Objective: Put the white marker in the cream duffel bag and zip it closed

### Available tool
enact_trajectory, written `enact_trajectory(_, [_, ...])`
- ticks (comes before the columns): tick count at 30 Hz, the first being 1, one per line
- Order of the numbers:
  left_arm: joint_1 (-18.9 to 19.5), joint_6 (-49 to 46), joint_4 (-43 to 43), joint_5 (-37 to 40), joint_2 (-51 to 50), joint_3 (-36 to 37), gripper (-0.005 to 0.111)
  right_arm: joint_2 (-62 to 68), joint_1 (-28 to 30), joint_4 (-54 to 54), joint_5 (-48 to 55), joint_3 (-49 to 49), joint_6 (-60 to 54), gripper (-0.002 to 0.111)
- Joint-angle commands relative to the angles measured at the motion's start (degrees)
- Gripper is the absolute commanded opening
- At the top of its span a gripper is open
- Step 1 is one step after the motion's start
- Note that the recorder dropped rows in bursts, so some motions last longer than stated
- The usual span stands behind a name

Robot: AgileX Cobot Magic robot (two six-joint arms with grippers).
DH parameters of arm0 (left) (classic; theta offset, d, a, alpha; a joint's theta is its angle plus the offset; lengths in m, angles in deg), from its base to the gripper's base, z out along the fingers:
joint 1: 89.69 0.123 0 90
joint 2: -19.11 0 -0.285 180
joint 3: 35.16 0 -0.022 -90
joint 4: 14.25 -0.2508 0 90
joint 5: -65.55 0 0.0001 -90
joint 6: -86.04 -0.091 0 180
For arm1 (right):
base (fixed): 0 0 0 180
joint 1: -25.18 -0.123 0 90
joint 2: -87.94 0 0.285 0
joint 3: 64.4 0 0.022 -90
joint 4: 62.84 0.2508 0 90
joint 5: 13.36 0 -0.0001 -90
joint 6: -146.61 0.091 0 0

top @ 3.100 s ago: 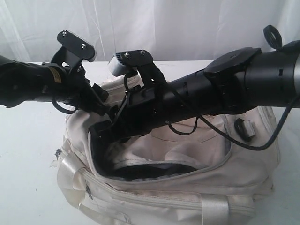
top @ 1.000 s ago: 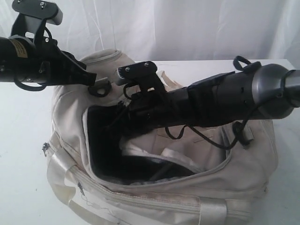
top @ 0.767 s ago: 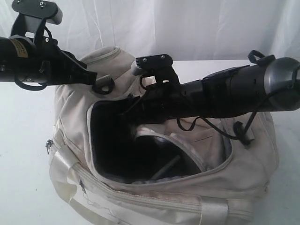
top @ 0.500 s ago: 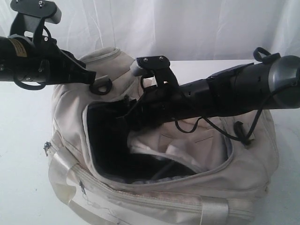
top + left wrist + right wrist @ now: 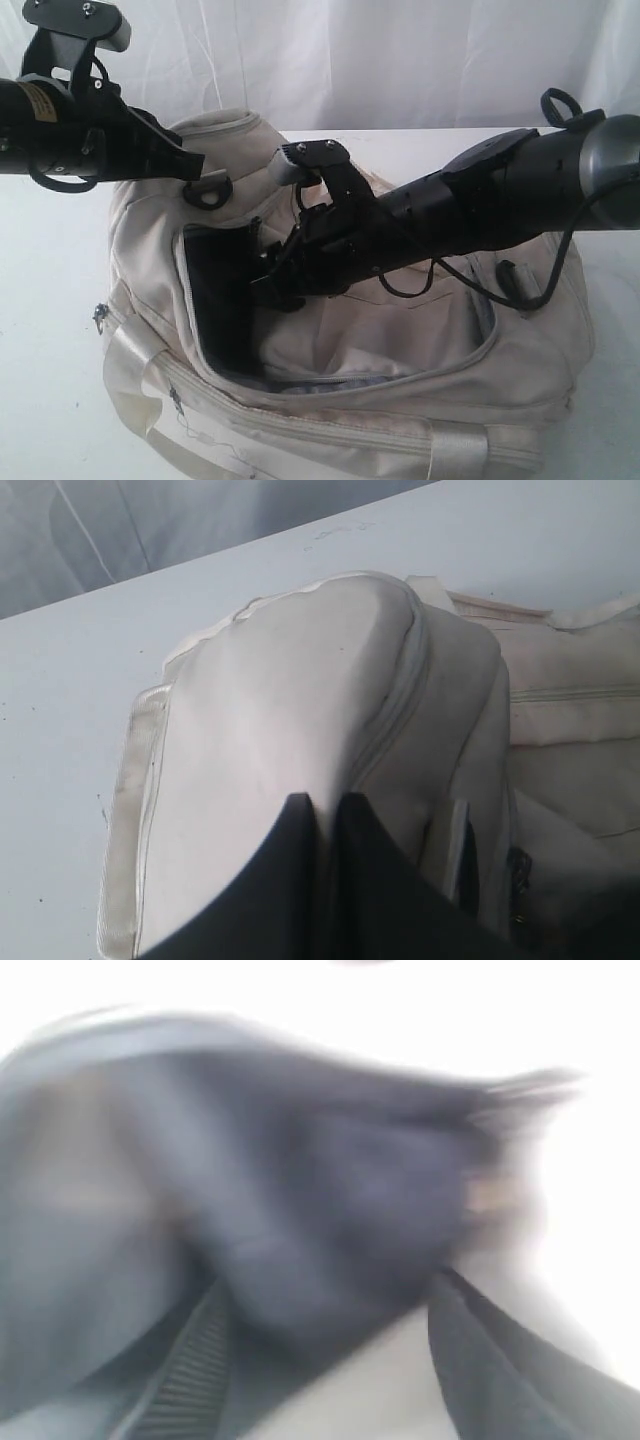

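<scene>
Upper left, the left fingers [image 5: 290,850] clench the cream duffel bag's [image 5: 350,420] raised end: hold that taut. Centre, the right fingers [image 5: 185,1370] splay, released, at the dark mouth. White marker unseen, likely hidden inside. Withdraw cleanly before zipping.

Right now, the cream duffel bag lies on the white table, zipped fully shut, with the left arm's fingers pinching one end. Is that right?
No: the cream duffel bag is unzipped, its mouth gaping on the dark lining in the exterior view. It does lie on the white table, the left fingers pinching one end.
</scene>
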Motion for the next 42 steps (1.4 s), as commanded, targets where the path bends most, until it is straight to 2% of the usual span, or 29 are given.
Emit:
enact_trajectory(1, [0.1,0.3,0.0,-1.7,1.1,-0.3,0.001,-0.5,0.4,0.5,-5.2,0.1,-0.6,0.054])
enact_trajectory(5, [0.1,0.3,0.0,-1.7,1.1,-0.3,0.001,-0.5,0.4,0.5,-8.8,0.1,-1.3,0.054])
enact_trajectory(20, [0.1,0.5,0.0,-1.4,1.1,-0.3,0.001,1.3,0.4,4.8,-8.7,-1.9,-4.9,0.052])
enact_trajectory(24, [0.1,0.6,0.0,-1.4,1.1,-0.3,0.001,3.4,0.4,4.8,-6.6,-3.1,-4.9,0.05])
enact_trajectory(42, [0.1,0.6,0.0,-1.4,1.1,-0.3,0.001,2.0,0.4,5.9,0.5,-3.3,-1.7,0.052])
